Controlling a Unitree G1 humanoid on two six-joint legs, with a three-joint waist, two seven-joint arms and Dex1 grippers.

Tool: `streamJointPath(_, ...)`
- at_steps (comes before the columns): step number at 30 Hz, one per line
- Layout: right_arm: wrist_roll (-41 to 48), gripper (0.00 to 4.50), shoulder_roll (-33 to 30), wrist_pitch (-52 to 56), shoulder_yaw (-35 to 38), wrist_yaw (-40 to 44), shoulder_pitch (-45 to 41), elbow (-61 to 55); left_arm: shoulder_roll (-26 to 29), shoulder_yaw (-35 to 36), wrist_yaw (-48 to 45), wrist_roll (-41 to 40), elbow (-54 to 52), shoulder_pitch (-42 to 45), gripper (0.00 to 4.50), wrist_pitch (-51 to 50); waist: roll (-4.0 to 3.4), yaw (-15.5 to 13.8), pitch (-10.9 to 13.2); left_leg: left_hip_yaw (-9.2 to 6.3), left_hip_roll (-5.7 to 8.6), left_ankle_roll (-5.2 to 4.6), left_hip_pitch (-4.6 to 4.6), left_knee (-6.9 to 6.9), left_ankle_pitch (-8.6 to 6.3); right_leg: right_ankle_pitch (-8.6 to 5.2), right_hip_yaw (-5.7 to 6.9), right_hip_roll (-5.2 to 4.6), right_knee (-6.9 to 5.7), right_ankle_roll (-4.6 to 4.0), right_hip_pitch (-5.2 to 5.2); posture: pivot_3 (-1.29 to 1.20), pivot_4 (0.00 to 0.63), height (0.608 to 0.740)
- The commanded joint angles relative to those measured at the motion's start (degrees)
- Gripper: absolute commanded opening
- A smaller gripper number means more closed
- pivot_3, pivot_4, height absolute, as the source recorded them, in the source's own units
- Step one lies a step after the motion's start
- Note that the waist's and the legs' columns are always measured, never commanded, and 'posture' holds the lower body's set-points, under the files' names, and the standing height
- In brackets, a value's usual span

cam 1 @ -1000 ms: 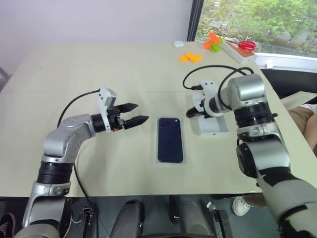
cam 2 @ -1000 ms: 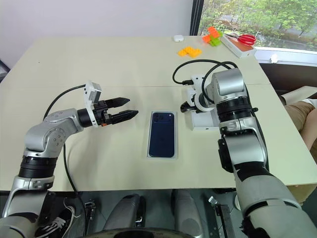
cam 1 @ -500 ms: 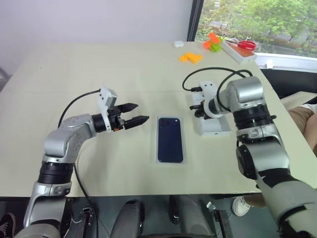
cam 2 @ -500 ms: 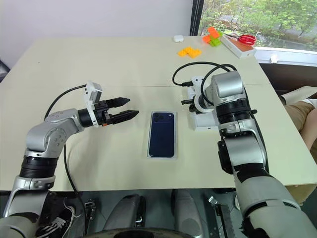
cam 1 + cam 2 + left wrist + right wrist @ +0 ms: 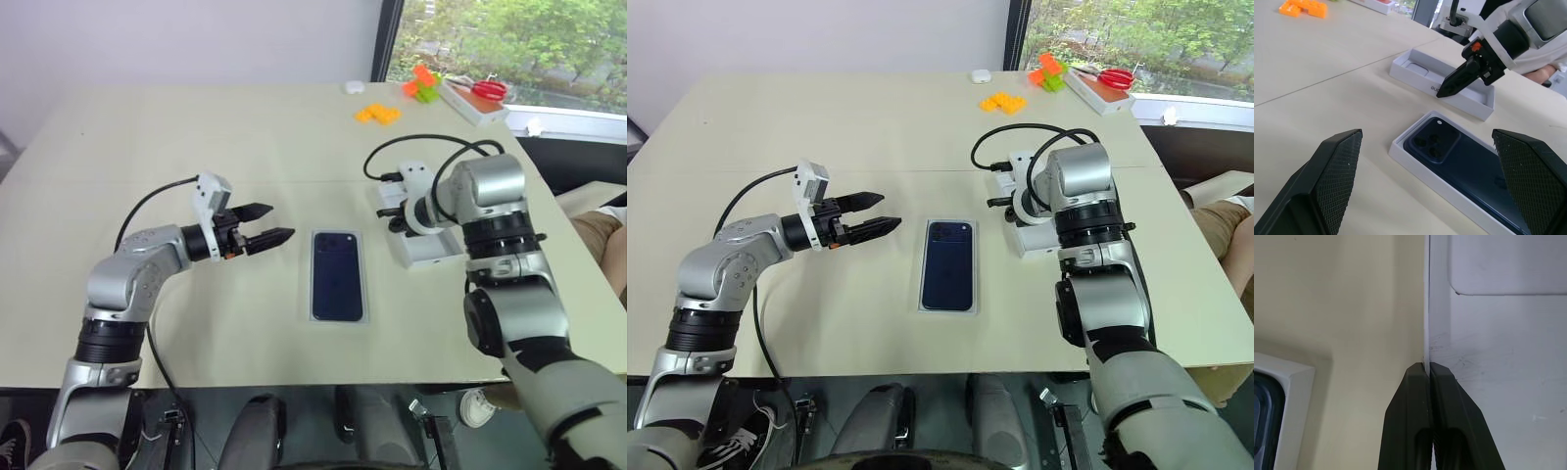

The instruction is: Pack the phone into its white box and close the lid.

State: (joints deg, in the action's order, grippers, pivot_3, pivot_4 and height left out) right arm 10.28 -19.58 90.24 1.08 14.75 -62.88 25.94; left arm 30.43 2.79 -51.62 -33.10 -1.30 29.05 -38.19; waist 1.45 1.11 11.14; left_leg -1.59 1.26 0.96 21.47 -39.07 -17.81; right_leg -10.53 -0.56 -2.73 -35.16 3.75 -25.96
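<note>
A: On the left, our left gripper (image 5: pixel 280 222) hangs above the table (image 5: pixel 196 127), just beside the white box (image 5: pixel 1415 164), jaws spread wide and empty. Why do we park it there?

B: We judge it's on standby. It points level at the box's left side, so it can steady the box when the cover goes on.

A: And the phone (image 5: pixel 336 276)?

B: It's already lying camera side up inside the box, in the middle of the table toward the near edge. So we count the packing step as done.

A: That leaves the lid (image 5: pixel 431 253), just right of the box, nearer the table's right edge.

B: It lies with its white inside facing up. What looks like an insert with a rounded recess sits in it. Our right gripper (image 5: pixel 1428 368) angles down and is pinched tight on the lid's thin wall, on the side facing the box.

A: Why the wall?

B: The rest lies flat on the table, so the upright wall is the part two fingers can pinch. From there we'd expect to lift it, flip it and lower it over the phone.
</note>
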Motion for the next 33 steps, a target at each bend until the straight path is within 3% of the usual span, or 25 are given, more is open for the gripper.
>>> streamJointPath(1, 0.90, 0.08, 0.22, 2.18, 2.24, -0.88, -0.80, -3.50, -0.15, 0.60, 0.18, -0.10, -1.16, 1.18, 4.50, 0.94, 0.00, 0.03, 0.00, 0.00, 0.00, 0.00, 0.00, 0.00, 0.00, 0.00, 0.00, 0.00, 0.00, 0.00, 0.00, 0.00, 0.150, 0.740)
streamJointPath(9, 7.22, 0.08, -2.74, 2.26, 3.60, -3.56, 2.98, -10.58, -0.20, 0.77, 0.98, -0.20, -1.75, 0.59, 4.50, 0.71, 0.00, -0.02, 0.00, 0.00, 0.00, -0.01, 0.01, 0.01, 0.00, 0.00, 0.00, 0.00, 0.00, 0.00, -0.01, 0.00, 0.150, 0.740)
streamJointPath(17, 17.65, 0.08, -3.22, 2.26, 5.47, -11.63, 8.78, -17.84, -0.33, 0.60, 0.53, 0.34, -2.03, 0.53, 4.50, 2.70, 0.00, 0.06, 0.00, 0.02, 0.00, -0.04, 0.02, 0.00, -0.02, 0.00, -0.01, -0.01, 0.02, 0.01, -0.01, 0.00, 0.150, 0.740)
streamJointPath(23, 17.81, 0.08, -2.55, 2.26, 7.46, -14.56, 9.63, -21.50, -0.30, 1.05, 0.61, -0.51, -2.13, 0.99, 4.50, 2.30, -0.01, 0.00, 0.00, 0.01, -0.06, -0.04, 0.00, 0.00, -0.02, -0.01, -0.01, 0.07, 0.02, 0.01, -0.01, 0.00, 0.150, 0.740)
streamJointPath(26, 16.50, 0.08, -4.11, 2.25, 4.62, -12.94, 12.16, -27.60, -0.01, 1.30, 0.71, -0.64, -2.76, 0.24, 4.50, 2.10, -0.01, -0.03, 0.00, 0.02, -0.05, -0.04, 0.03, 0.00, -0.02, -0.01, -0.01, 0.06, 0.03, 0.01, -0.01, 0.00, 0.150, 0.740)
streamJointPath(28, 17.01, 0.08, -2.23, 2.26, 6.54, -12.60, 14.28, -31.32, 0.02, 1.38, 0.89, -0.70, -3.15, -0.12, 4.50, 1.97, 0.00, -0.04, 0.00, 0.01, -0.05, -0.11, 0.03, 0.00, -0.06, -0.01, -0.01, 0.06, 0.04, 0.02, -0.01, 0.00, 0.150, 0.740)
streamJointPath(31, 15.66, 0.08, -3.89, -3.49, 2.30, -11.23, 17.41, -38.35, 0.09, 1.48, 0.96, -0.84, -3.51, -0.39, 4.50, 1.73, -0.01, -0.06, 0.00, 0.02, -0.05, -0.15, 0.04, 0.00, -0.08, -0.02, -0.01, 0.05, 0.05, 0.03, -0.01, 0.00, 0.150, 0.740)
streamJointPath(33, 17.25, 0.08, 1.44, -0.75, 9.55, -10.87, 15.72, -38.48, -0.02, 1.40, 0.98, -0.91, -3.23, -0.12, 4.50, 1.50, -0.01, 0.15, 0.01, 0.04, -0.04, -0.15, 0.03, 0.00, -0.08, -0.02, -0.02, 0.05, 0.06, 0.03, -0.01, 0.00, 0.150, 0.740)
